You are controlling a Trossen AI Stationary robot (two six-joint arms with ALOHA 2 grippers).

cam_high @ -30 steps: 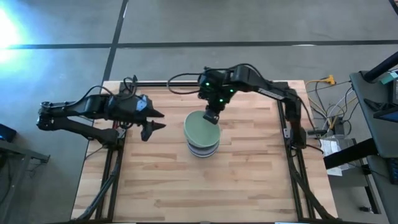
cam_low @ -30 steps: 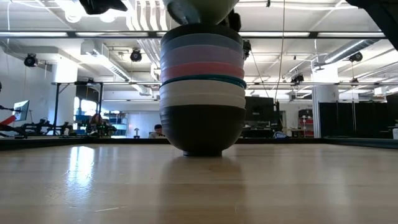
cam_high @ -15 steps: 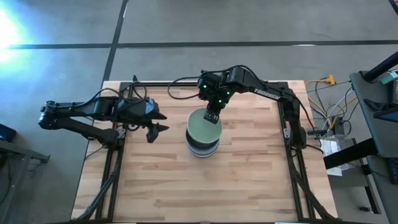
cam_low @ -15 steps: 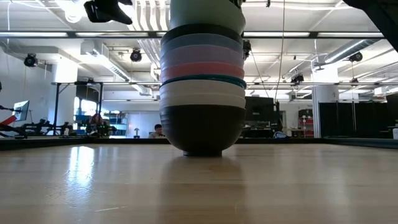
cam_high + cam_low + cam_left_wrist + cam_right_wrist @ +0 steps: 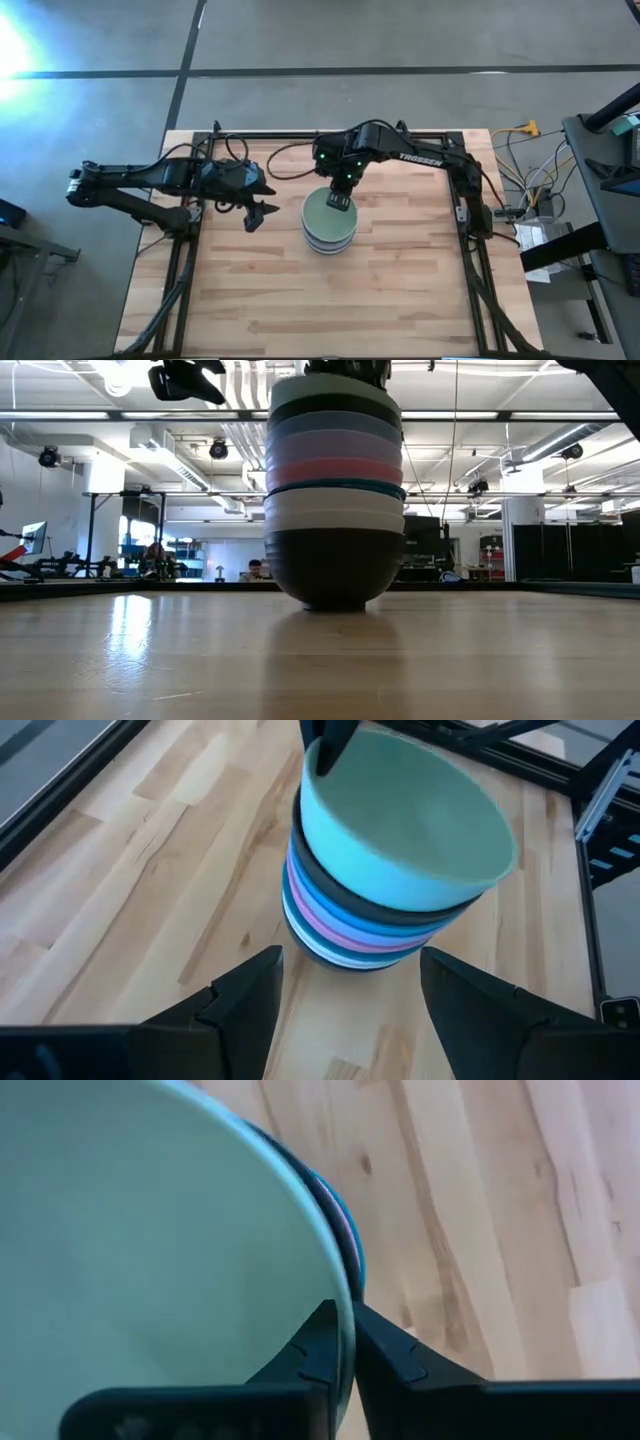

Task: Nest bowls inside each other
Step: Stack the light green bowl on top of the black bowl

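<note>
A stack of nested bowls (image 5: 328,225) stands mid-table on its black bottom bowl (image 5: 335,565). Above that come white, teal, pink, lavender, blue and black bowls. The pale green bowl (image 5: 405,815) is on top. My right gripper (image 5: 340,200) is shut on the pale green bowl at the stack's far side. My left gripper (image 5: 258,207) is open and empty. It hovers to the left of the stack, with the fingers pointing at it (image 5: 350,995). My right gripper pinches the pale green bowl's rim (image 5: 341,1295) on the bowl's far side. One finger (image 5: 310,1350) is inside the bowl and the other finger (image 5: 395,1355) is outside. The fingers come from above, pointing down. The bowl sits in the stack's top black bowl (image 5: 330,870).
Bare wooden table top (image 5: 250,290) lies all around the stack. The dark frame rails (image 5: 300,135) run along the table's edges. Beyond the far edge the low view shows a room with people at desks (image 5: 155,555).
My right gripper has gone down and slightly toward the near edge with the pale green bowl. The bowl was tilted above the stack and now sits in its top. The stack has shifted a little sideways. My left gripper has moved right, toward the stack.
</note>
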